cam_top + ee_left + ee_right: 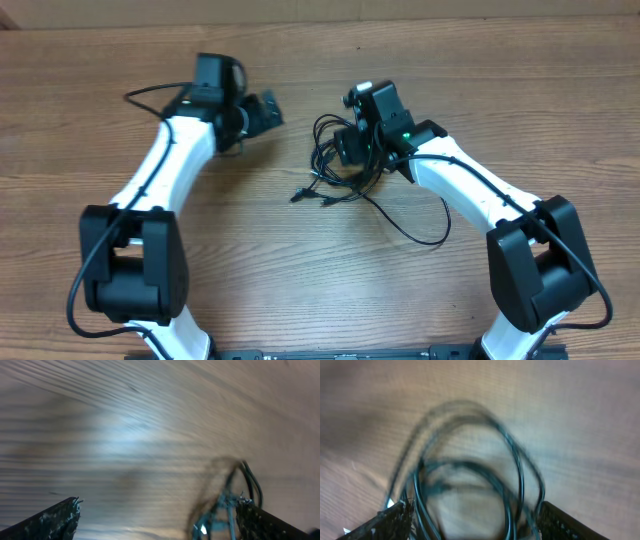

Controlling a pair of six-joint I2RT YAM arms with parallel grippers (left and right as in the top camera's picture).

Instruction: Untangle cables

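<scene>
Right gripper [474, 510] straddles the cables [465, 464] with jaws apart, poised over the mid-table tangle, probably to pick out a strand. Left gripper [160, 505], also spread wide, hovers at the tangle's ten o'clock.

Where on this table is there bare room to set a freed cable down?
Bare wood: the near middle of the table between the left arm and right arm, the far-right corner, the far-left corner. Crowded: the centre, where the cables lie under the right tool, one strand trailing toward the right arm.
</scene>
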